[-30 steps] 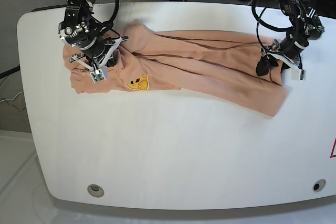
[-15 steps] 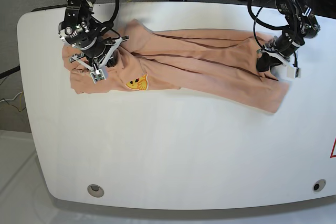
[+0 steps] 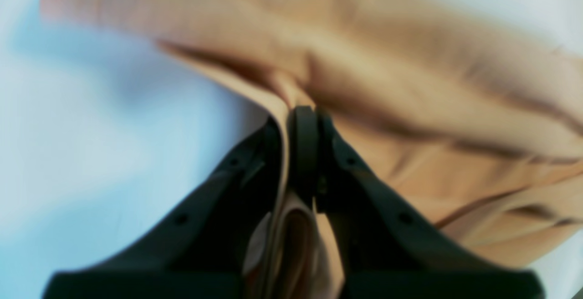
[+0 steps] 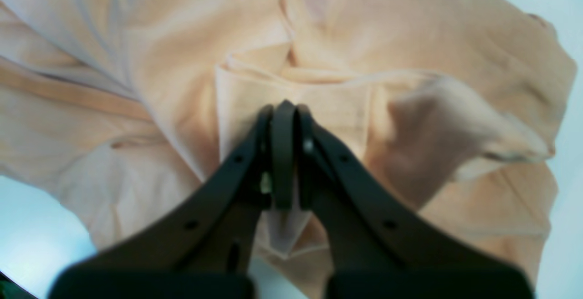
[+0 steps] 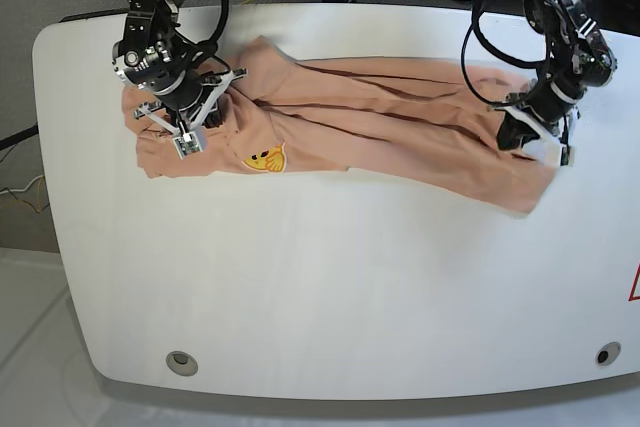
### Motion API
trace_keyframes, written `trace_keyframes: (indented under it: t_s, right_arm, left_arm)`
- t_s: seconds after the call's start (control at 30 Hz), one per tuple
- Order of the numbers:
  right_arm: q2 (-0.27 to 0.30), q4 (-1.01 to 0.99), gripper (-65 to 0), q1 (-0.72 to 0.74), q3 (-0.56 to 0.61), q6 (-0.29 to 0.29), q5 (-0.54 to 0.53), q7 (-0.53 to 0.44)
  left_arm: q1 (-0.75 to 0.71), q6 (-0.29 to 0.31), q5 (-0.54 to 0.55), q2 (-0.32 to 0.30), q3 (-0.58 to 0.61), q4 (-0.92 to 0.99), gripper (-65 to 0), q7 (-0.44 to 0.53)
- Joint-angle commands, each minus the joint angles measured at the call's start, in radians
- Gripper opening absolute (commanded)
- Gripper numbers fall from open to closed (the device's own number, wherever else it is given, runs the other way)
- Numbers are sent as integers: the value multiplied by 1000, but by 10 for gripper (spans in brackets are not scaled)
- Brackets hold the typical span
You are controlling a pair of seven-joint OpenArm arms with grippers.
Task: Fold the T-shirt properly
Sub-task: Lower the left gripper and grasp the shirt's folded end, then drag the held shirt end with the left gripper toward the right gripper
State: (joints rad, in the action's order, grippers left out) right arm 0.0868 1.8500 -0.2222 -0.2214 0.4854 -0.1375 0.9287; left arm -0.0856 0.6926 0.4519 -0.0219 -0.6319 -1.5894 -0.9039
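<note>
White bench (image 5: pixel 330 287), rounded corners. T-shirt (image 5: pixel 380 122) stretched lengthwise along far half of bench, rumpled, yellow mark (image 5: pixel 265 158) facing up. Left tool (image 5: pixel 528 137) clamped tight on T-shirt's hem-end fabric fold. Right tool (image 5: pixel 190 119) pinched closed on fabric just beside yellow mark, neck end.

You get bright, even light from above on the white table (image 5: pixel 330 277), with soft, short shadows and no harsh glare. Your left wrist view is smeared by blur; the right wrist's is softly out of focus.
</note>
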Motion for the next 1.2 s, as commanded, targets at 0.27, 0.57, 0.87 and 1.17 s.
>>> trace_keyframes:
  t_s: [0.27,0.57,0.87,1.17]
  right_arm:
    - [6,17,-650,8,-2,-9,-17,-13]
    - [6,20,-650,8,-2,-9,-17,-12]
    - [6,20,-650,10,-2,-11,-17,-12]
    - [6,20,-650,10,-2,-11,-14,-12]
  left_arm:
    - [66,6,21,66,85,-52,-627,19]
    - [76,6,25,144,186,-49,-627,19]
    - [63,6,25,179,289,-47,-627,22]
    - [-18,6,25,179,461,-49,-627,142]
